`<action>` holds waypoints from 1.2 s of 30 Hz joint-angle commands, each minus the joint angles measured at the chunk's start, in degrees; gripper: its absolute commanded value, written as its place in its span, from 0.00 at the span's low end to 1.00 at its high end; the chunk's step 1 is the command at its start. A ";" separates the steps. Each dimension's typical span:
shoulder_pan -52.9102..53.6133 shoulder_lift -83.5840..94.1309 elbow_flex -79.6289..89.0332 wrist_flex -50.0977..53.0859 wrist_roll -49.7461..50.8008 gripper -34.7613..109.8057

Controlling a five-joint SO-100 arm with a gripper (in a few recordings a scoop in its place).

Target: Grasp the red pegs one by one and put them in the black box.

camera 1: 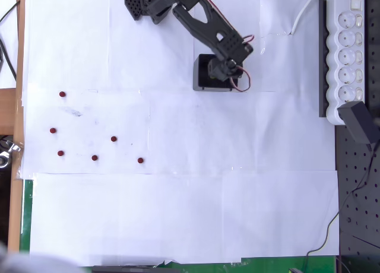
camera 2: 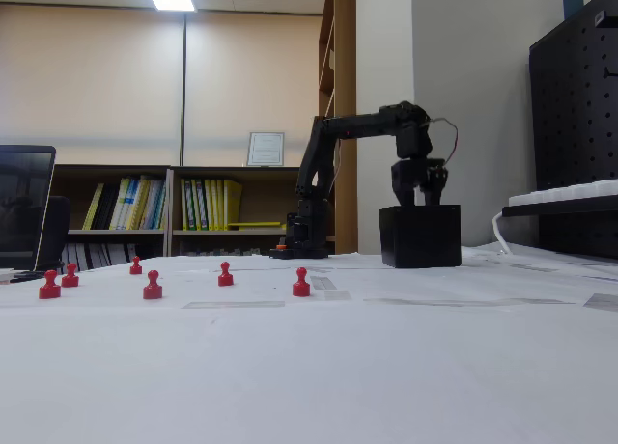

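Several small red pegs lie scattered on the white paper at the left, among them one at the far left (camera 1: 62,94), one in the middle (camera 1: 113,139) and the rightmost (camera 1: 140,160). In the fixed view they stand upright, the rightmost (camera 2: 301,282) nearest the arm. The black box (camera 1: 205,77) (camera 2: 420,235) sits at the back, right of centre. My gripper (camera 1: 230,71) (camera 2: 418,195) hangs straight over the box, pointing down just above its rim. Its fingers look apart and I see no peg between them. The inside of the box is hidden.
A long white power strip (camera 1: 347,50) lies along the right edge, with a black adapter (camera 1: 359,121) at its near end. The arm's base (camera 1: 142,3) stands at the back. A laptop (camera 2: 24,208) is at the left of the fixed view.
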 commanded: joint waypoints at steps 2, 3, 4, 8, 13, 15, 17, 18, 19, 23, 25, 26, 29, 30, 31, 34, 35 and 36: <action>-0.79 -1.49 2.90 0.88 -1.49 0.34; -1.49 -4.57 5.80 3.43 -2.02 0.39; -2.29 -8.96 8.96 5.54 -2.55 0.40; 0.53 -32.70 7.65 7.21 0.79 0.40; 39.73 -59.94 -44.21 -21.09 34.37 0.40; 62.05 -65.30 -67.50 -38.50 50.89 0.40; 76.29 -57.92 -78.40 -61.35 55.02 0.39; 80.07 -49.04 -82.71 -81.39 53.09 0.39; 82.97 -42.01 -82.79 -89.91 51.94 0.39; 86.75 -28.56 -79.72 -101.34 49.57 0.39; 88.33 -18.63 -74.36 -106.44 46.93 0.39; 89.38 -11.34 -68.64 -108.46 45.53 0.39; 89.56 -3.25 -59.50 -108.63 42.54 0.39; 89.56 -2.11 -58.01 -108.63 42.28 0.39; 89.56 -1.58 -57.48 -108.54 41.84 0.39; 90.18 -1.23 -57.22 -108.46 40.96 0.39; 90.53 -1.23 -57.22 -108.46 40.69 0.39; 90.70 -1.23 -57.04 -108.46 40.25 0.39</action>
